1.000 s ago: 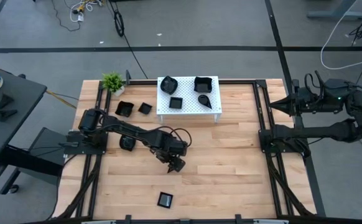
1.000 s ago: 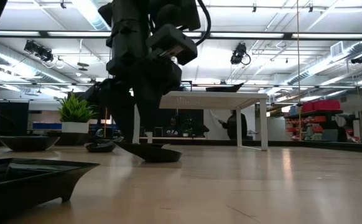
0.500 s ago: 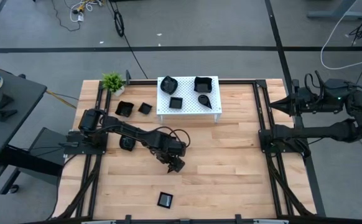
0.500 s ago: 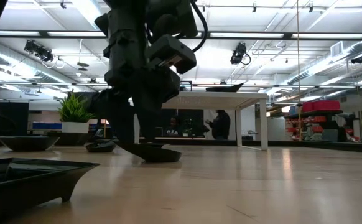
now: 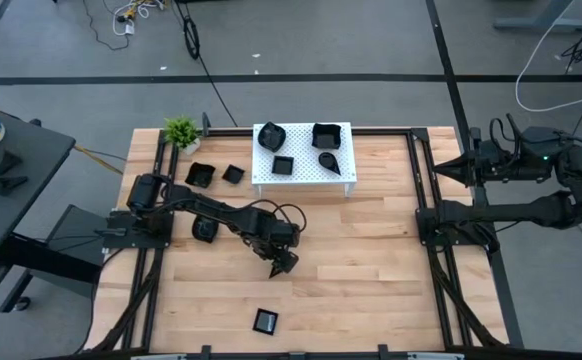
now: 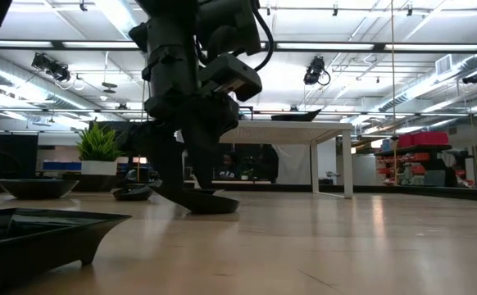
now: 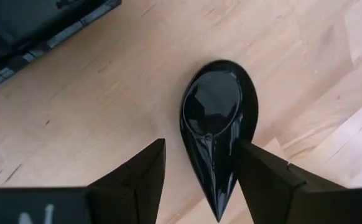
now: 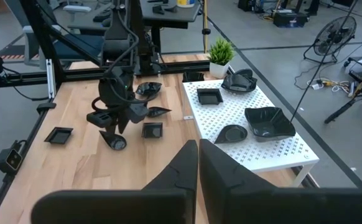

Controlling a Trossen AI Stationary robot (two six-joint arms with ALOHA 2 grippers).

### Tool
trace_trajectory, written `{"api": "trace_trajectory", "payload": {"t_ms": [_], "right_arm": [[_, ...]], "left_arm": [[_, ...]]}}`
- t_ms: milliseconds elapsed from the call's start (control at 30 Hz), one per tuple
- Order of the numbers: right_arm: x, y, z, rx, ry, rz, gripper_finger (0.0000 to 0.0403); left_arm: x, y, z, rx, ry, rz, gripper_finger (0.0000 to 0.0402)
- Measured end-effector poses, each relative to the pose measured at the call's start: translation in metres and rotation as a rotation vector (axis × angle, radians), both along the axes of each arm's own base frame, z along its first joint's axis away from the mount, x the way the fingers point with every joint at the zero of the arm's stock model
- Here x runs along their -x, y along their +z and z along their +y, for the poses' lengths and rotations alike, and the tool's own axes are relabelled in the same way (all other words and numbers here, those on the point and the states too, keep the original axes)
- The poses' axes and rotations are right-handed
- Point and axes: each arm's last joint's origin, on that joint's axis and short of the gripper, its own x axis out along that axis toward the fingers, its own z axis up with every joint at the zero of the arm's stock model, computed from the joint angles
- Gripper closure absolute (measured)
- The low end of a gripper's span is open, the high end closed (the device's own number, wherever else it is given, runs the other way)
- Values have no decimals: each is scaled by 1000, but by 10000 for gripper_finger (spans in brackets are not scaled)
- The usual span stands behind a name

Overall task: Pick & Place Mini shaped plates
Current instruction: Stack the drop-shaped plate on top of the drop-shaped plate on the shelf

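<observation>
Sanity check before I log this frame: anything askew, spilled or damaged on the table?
Nothing stands out. The teardrop plate lies flat and intact on the table between the open left gripper fingers; the right gripper waits shut at the table's right edge.

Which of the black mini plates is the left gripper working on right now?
The teardrop plate lying flat on the bare wood mid-table, its pointed tail between the open left gripper. The other plates sit apart on the white stand or elsewhere on the table.

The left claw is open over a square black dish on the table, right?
Not square. The left wrist view shows the open left claw over a teardrop-shaped black dish lying on the wooden table.
</observation>
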Motion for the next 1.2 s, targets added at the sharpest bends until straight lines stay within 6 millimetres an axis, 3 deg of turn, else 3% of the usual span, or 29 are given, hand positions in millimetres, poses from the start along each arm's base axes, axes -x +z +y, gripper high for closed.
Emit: {"api": "trace_trajectory", "payload": {"t_ms": [1200], "right_arm": [[0,0,0,0,0,0,383]], "left_arm": [[2,-6,-1,62,25,-7,209]]}}
